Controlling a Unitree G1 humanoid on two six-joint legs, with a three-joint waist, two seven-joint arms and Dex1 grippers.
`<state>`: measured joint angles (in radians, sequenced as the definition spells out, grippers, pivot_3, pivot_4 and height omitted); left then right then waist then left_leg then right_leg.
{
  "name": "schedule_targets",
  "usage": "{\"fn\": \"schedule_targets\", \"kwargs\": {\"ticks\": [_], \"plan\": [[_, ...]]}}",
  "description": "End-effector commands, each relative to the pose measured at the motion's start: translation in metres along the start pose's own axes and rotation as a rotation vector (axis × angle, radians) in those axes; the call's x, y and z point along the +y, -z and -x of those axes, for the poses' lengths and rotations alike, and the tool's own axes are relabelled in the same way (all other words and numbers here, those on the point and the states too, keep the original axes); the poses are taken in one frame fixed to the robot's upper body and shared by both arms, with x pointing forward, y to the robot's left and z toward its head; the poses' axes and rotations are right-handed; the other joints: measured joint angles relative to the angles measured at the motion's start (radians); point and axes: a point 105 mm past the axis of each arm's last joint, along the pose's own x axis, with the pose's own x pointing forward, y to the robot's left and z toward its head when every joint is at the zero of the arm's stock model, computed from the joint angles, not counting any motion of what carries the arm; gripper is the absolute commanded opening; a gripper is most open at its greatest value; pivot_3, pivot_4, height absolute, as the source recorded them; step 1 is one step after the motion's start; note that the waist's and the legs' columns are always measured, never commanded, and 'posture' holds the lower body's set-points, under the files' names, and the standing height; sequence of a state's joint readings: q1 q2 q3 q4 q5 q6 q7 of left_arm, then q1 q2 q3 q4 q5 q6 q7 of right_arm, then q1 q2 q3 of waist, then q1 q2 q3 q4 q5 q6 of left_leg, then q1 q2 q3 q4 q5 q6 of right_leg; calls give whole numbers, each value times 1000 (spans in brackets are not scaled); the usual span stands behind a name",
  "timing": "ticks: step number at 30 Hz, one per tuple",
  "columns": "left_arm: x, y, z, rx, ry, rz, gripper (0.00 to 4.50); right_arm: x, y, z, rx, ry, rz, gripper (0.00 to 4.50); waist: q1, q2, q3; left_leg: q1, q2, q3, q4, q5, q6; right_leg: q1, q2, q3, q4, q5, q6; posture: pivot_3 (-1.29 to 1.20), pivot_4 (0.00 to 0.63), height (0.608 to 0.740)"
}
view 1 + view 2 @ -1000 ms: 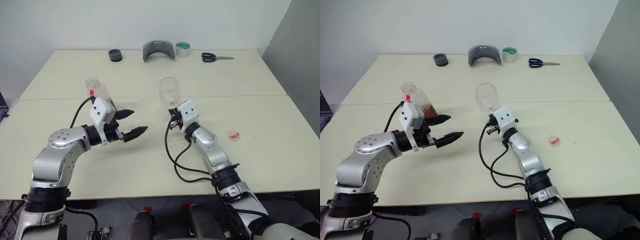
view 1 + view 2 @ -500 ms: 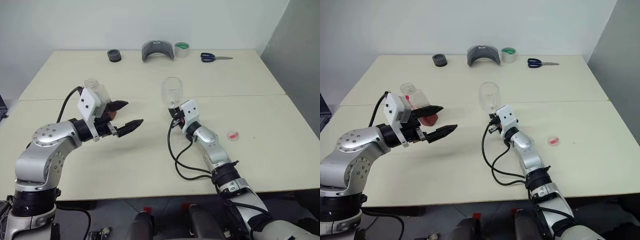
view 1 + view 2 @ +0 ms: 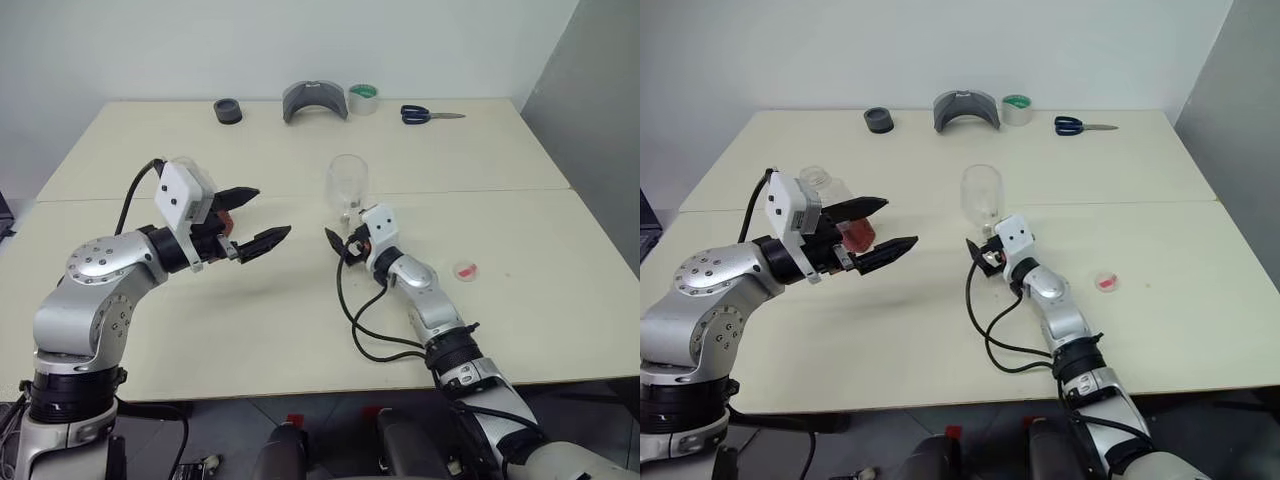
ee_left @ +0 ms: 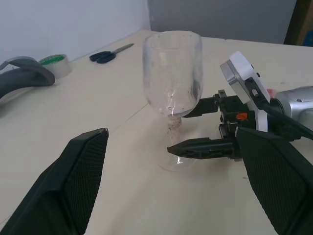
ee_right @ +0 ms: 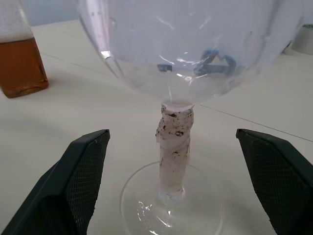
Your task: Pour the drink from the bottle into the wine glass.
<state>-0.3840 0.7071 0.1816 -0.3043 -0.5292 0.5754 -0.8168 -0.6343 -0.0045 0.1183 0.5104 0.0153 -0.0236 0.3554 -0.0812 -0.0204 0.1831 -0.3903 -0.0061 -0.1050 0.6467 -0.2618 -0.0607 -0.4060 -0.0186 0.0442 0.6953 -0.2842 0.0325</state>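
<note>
Now the wine glass (image 3: pixel 347 187) is standing upright mid-table with the right gripper (image 3: pixel 341 243) spreading its fingers wide around the stem, while the left gripper (image 3: pixel 256 219) is hovering open-fingered beside the bottle (image 3: pixel 836 213) near the left edge.

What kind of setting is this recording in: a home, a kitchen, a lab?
Most likely a lab or workshop: plain cream tables against a bare wall, with a tape roll, scissors and a grey curved part along the back edge.

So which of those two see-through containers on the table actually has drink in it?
The bottle behind the left gripper: reddish-brown drink fills its lower part. The wine glass, standing at the open right gripper, is empty.
</note>
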Motion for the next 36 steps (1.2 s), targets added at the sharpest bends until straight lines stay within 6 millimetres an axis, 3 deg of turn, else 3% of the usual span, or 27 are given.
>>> {"fn": "schedule_targets", "kwargs": {"ticks": [1,9,15,25,30,36], "plan": [[-1,-9,-1,-37,-7,-45,4500,-5,-7,8,-28,6,24,4465,0,0,0,0,0,0,0,0,0,0,0,0,0,0,0,0,150,740],[-3,2,-2,-35,-43,-16,4500,-12,8,33,53,7,99,4465,1,0,0,0,0,0,0,0,0,0,0,0,0,0,0,0,150,740],[-4,29,1,-2,-116,21,4500,-6,10,58,78,-53,68,4465,3,0,0,0,0,0,0,0,0,0,0,0,0,0,0,0,150,740],[-2,99,21,107,-400,24,4500,29,-29,101,24,-334,-14,4465,16,0,0,0,1,-1,0,0,0,1,-1,0,-2,0,0,0,150,740],[13,119,30,122,-570,27,4500,49,-47,114,-3,-466,2,4465,31,0,0,-1,0,-2,0,0,0,2,-1,-2,-5,0,0,0,150,740],[38,126,47,129,-714,33,4500,53,-62,112,-21,-483,-14,4465,31,-1,0,-1,0,-2,0,0,0,2,-1,-2,-5,0,0,0,150,740]]}}
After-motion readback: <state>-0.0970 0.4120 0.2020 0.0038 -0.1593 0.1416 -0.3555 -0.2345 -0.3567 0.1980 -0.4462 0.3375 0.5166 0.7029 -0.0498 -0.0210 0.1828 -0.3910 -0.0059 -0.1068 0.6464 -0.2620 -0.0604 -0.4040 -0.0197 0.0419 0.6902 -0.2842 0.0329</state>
